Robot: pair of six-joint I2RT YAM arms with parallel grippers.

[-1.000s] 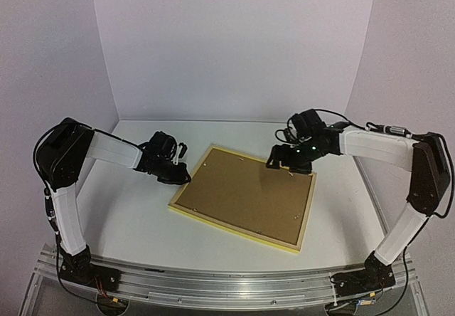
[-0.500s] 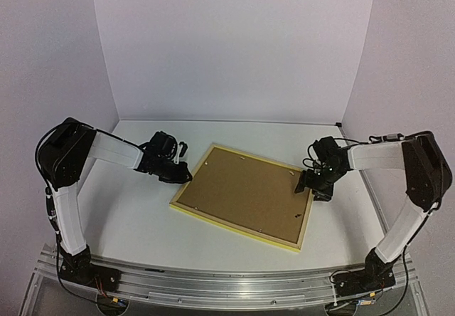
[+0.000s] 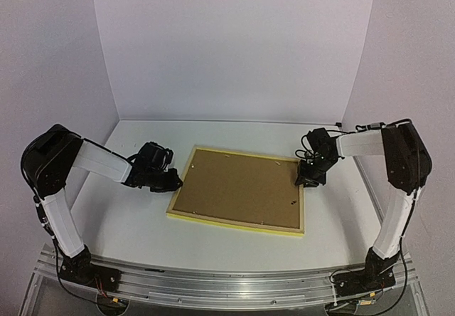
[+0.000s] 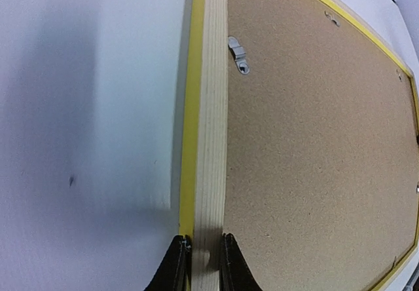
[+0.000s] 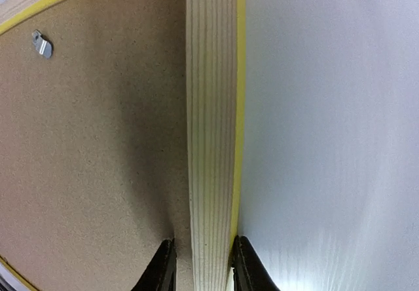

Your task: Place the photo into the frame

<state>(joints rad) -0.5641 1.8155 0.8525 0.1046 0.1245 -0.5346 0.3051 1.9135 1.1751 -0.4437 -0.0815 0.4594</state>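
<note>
You have the yellow-edged, pale-wood rectangular frame [image 3: 239, 194] face-down on the white table [image 3: 128, 216], left gripper [image 3: 173, 181] jaws clamping a side rail and right gripper [image 3: 306, 176] jaws still closing around the opposite one.

Nothing readable here as far as I can tell, no text, labels, brands or numbers on anything in view.

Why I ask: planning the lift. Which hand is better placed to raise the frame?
Probably left: the left hand pinches the frame snugly by its rail; the right hand straddles the opposite rail, seemingly with slack.
</note>
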